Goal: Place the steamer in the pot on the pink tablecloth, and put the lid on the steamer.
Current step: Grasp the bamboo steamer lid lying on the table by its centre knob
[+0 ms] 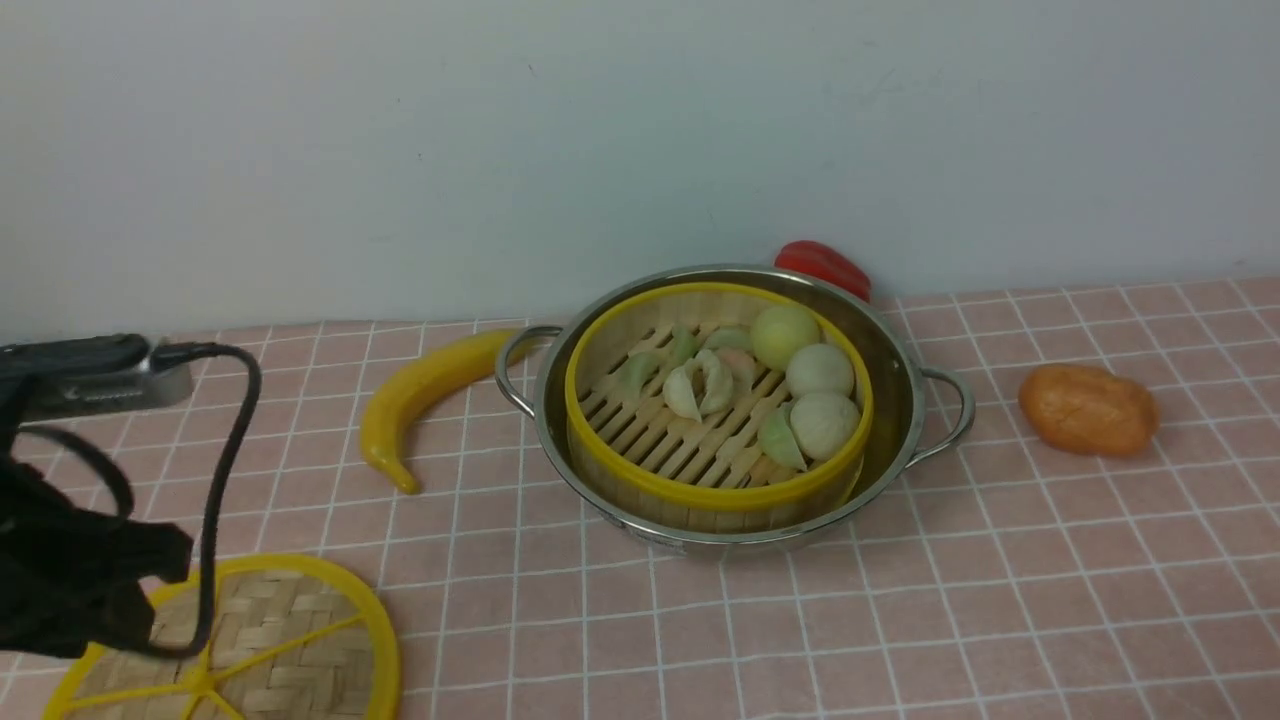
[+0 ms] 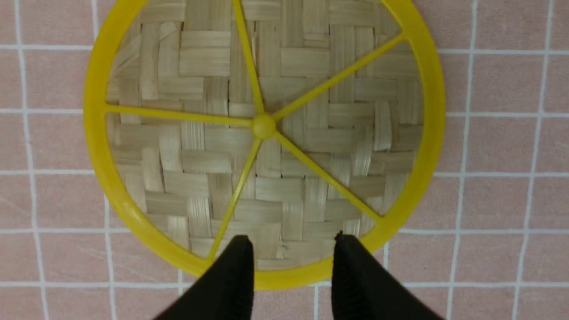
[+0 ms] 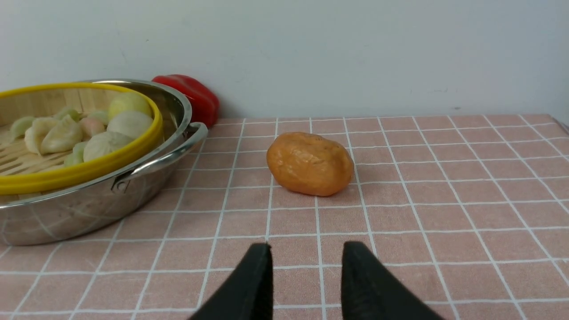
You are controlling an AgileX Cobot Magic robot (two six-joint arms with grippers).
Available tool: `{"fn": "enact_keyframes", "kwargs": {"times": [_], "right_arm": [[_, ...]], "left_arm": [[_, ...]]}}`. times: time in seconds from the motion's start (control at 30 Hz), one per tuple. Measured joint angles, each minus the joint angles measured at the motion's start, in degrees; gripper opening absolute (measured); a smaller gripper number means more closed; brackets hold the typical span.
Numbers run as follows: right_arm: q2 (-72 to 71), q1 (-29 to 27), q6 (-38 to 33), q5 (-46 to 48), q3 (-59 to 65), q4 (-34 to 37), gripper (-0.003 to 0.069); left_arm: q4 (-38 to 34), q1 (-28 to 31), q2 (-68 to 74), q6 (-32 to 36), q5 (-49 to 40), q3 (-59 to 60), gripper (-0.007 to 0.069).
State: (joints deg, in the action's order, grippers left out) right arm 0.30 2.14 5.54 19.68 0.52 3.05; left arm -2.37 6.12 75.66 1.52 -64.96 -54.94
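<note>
The steamer (image 1: 715,492), a bamboo basket with a yellow rim, sits inside the shiny pot (image 1: 893,362) on the pink tablecloth (image 1: 900,600). Buns and dumplings lie on its slatted floor. The lid (image 1: 275,640), a flat woven disc with yellow spokes, lies on the cloth at the front left, apart from the pot. My left gripper (image 2: 293,240) hangs open over the lid (image 2: 311,146), its fingertips above the rim and holding nothing. My right gripper (image 3: 307,246) is open over bare cloth beside the pot (image 3: 89,209); it does not show in the front view.
A yellow banana (image 1: 420,392) lies left of the pot. A red pepper (image 1: 822,265) sits behind it against the wall. An orange lump (image 1: 1088,410) rests to the right. A black cable and a grey device (image 1: 110,378) hang at the far left.
</note>
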Motion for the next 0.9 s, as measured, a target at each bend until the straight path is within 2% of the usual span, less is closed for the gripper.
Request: {"fn": "enact_keyframes", "kwargs": {"times": [0.23, 0.63, 0.67, 0.77, 0.9], "right_arm": [[0.0, 0.0, 0.0, 0.0, 0.0, 0.0, 0.0240], [0.0, 0.0, 0.0, 0.0, 0.0, 0.0, 0.0240], [0.0, 0.0, 0.0, 0.0, 0.0, 0.0, 0.0240], [0.0, 0.0, 0.0, 0.0, 0.0, 0.0, 0.0240], [0.0, 0.0, 0.0, 0.0, 0.0, 0.0, 0.0240]], "left_arm": [[1.7, 0.0, 14.8, 1.1, 0.0, -2.5, 0.0243], [3.3, 0.0, 25.3, 1.0, 5.8, -2.5, 0.0242], [3.3, 0.0, 25.4, 1.0, 5.8, -2.6, 0.0234], [3.0, 0.0, 25.4, 1.1, 5.3, -2.7, 0.0129], [3.0, 0.0, 25.4, 2.4, 5.0, -2.9, 0.0116]]}}
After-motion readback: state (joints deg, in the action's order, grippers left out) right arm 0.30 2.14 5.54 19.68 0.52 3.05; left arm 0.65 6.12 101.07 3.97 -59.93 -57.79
